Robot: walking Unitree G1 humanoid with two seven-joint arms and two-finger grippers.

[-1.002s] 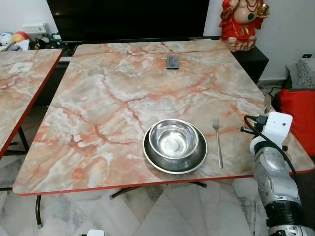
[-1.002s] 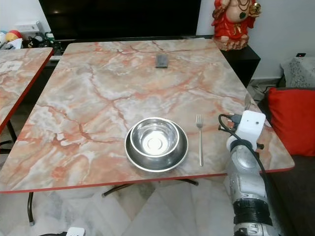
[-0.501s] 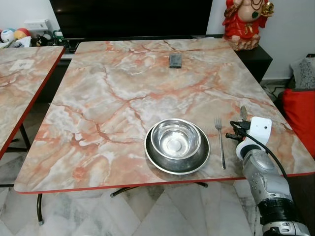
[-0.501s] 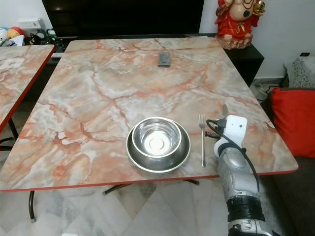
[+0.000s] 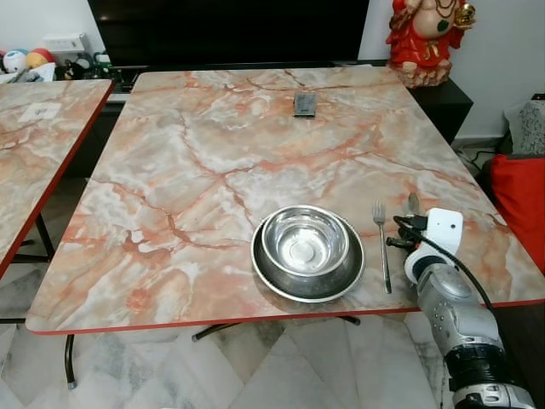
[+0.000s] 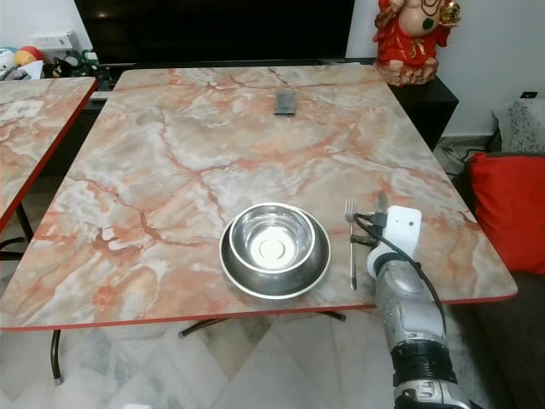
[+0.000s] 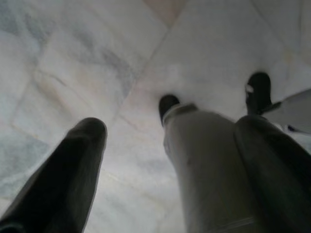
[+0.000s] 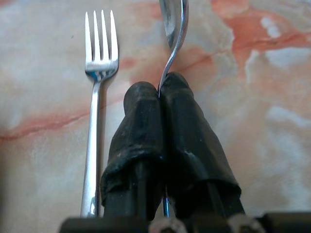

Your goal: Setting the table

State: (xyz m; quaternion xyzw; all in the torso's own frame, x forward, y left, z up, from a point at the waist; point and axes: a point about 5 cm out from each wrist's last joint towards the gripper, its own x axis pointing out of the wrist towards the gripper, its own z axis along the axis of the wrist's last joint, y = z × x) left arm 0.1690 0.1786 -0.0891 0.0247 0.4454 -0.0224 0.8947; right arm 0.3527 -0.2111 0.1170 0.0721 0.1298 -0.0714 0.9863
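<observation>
**Right gripper holding spoon beside fork**

While the right gripper [image 8: 163, 104] hovers low over the marble table [image 5: 213, 145], its two black fingers [image 8: 141, 126] are pressed together on the handle of a spoon [image 8: 172, 29], pinching it. The spoon bowl extends past the fingertips, just right of the fork [image 5: 381, 251], apart from it and roughly parallel. The fork lies flat in the lower right of the head views, just right of the steel bowl [image 5: 304, 241], which sits inside the steel plate [image 5: 307, 281]. A dark remote [image 5: 304, 104] lies at upper centre. The left gripper [image 7: 170, 160] hangs over the tiled floor [image 7: 73, 58], fingers spread apart.
</observation>
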